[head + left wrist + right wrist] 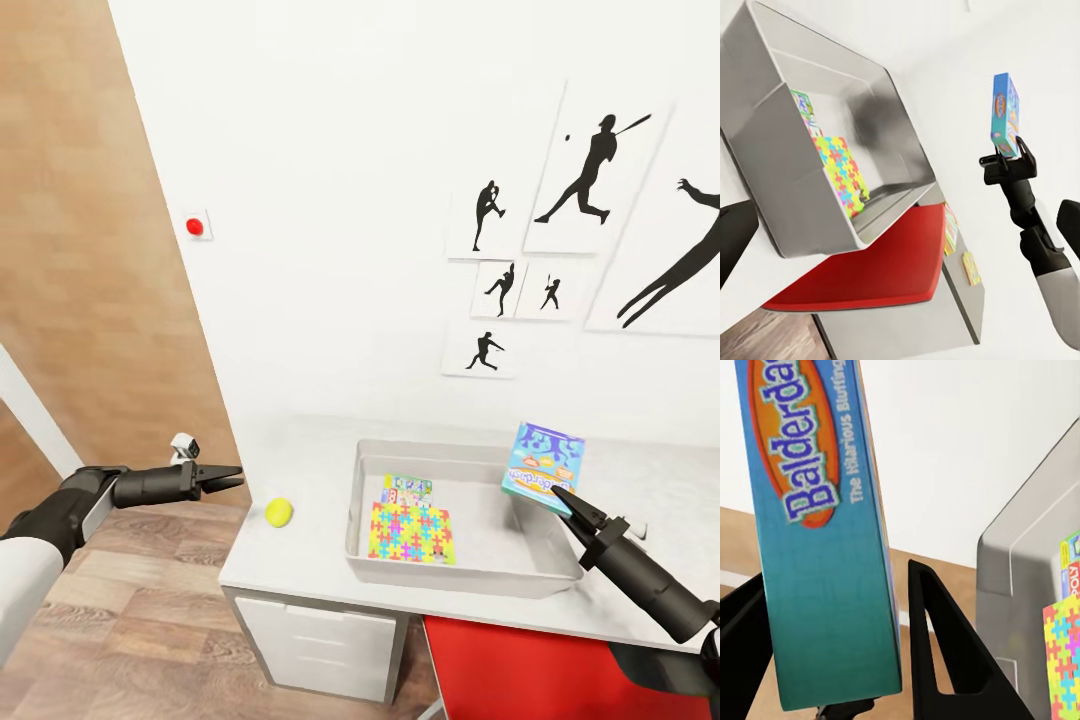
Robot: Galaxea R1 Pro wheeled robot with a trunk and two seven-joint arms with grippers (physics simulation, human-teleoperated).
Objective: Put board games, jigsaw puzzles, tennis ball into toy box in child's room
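Landmark: the toy box (pixel 362 500), a grey open tub on the white table (pixel 300 570); everything below is placed against it.
My right gripper (pixel 563 497): my fingers are closed on the lower edge of the blue board game (pixel 543 462), which stands upright above the toy box's right rim.
Right wrist view: the board game (pixel 817 532) sits clamped flat between my two black fingers (pixel 945 645), with the toy box wall (pixel 1020 570) just beside.
My left gripper (pixel 228 478): held out level, off the table's edge, well to the left of the toy box. Its fingers are wide apart with nothing between them.
Inside the toy box: a bright jigsaw puzzle (pixel 411 532) lies flat on the floor, with another printed box (pixel 407 489) just behind it.
Tennis ball (pixel 279 512): on the table, left of the toy box, apart from its wall.
Handling, as I judge it: the board game is stiff, light cardboard with a glossy, slippery skin. Pinched at one edge, it may swing. A hold across the flat faces nearer the middle would be steadier.
Tennis ball, likewise: light, fuzzy, prone to roll; take it across its widest part.
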